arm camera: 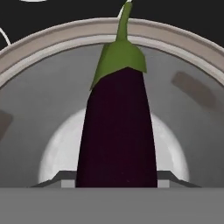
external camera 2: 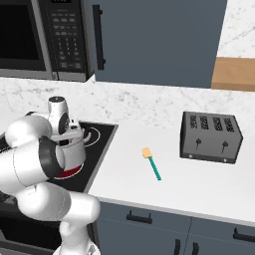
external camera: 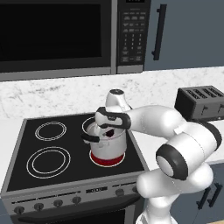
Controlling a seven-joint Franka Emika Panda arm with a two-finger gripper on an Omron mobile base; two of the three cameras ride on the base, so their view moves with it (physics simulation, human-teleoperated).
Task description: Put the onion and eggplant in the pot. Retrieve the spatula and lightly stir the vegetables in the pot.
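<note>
The tool (external camera: 110, 131) hangs over the mouth of the pot (external camera: 114, 151) on the stove's front right burner, its jaws closed on the eggplant (arm camera: 117, 131), which in the hand view hangs over the pot's pale floor. To finish well, the robot should let go low and centred so the eggplant clears the rim. The onion is probably hidden under the eggplant, though that cannot be confirmed. The spatula (external camera 2: 151, 163) lies on the worktop (external camera 2: 199, 184) between the stove (external camera: 26, 162) and the toaster (external camera 2: 211, 137), well apart from both; nothing blocks it.
</note>
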